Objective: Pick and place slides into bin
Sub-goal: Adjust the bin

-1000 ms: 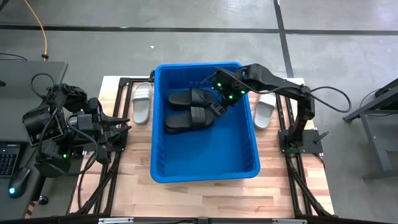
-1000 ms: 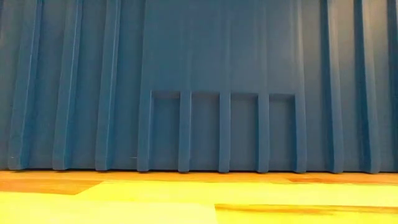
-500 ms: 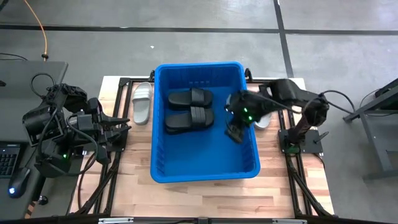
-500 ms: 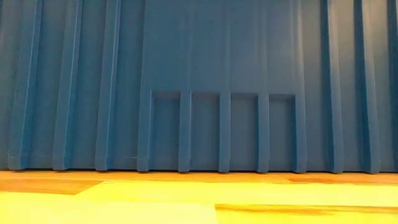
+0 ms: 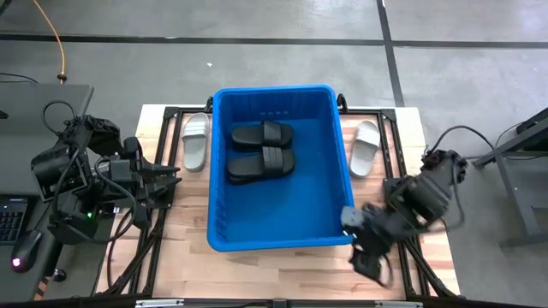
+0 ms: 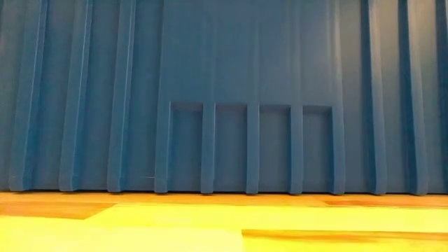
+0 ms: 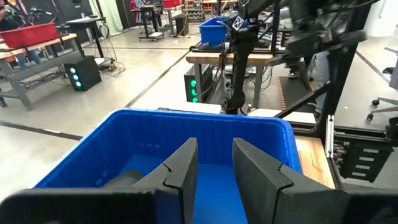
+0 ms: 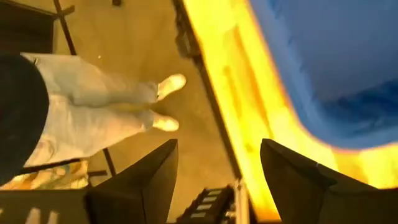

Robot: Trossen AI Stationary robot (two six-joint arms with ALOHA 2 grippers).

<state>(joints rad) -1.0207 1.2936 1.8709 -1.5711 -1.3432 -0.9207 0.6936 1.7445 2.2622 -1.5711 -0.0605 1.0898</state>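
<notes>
Right gripper (image 5: pixel 366 248) is hanging low past the near right corner of the bin (image 5: pixel 282 239), over the table (image 5: pixel 257 274) edge, fingers (image 8: pixel 292 180) spread wide and carrying nothing; the right wrist view is showing floor, the table edge, a person's legs (image 8: pixel 93 118) and part of the bin. You are looking at an empty hand well apart from every slide.

Largest first: the bin is sitting mid-table, filling the low view with its ribbed wall. Two black slides (image 5: pixel 261 150) are lying inside it, side by side toward the far end. One white slide (image 5: pixel 194 141) is resting on the table just beside the bin's left wall, and a second white slide (image 5: pixel 366 147) is lying just beside the right wall. Only four slides are showing; I cannot tell where any others are.

Left gripper (image 7: pixel 211 165) is waiting at the left side of the table, pointing at the bin, fingers parted by a narrow gap with nothing in it.

Risks, as judgement: the right arm is sitting close to the bin corner and the frame rail, so a fast swing back toward the right-hand white slide could be clipping the rim and shifting the bin. That slide is lying tight against the wall, so a careless descent could be jamming a finger against the plastic or pushing the slide off the table.
</notes>
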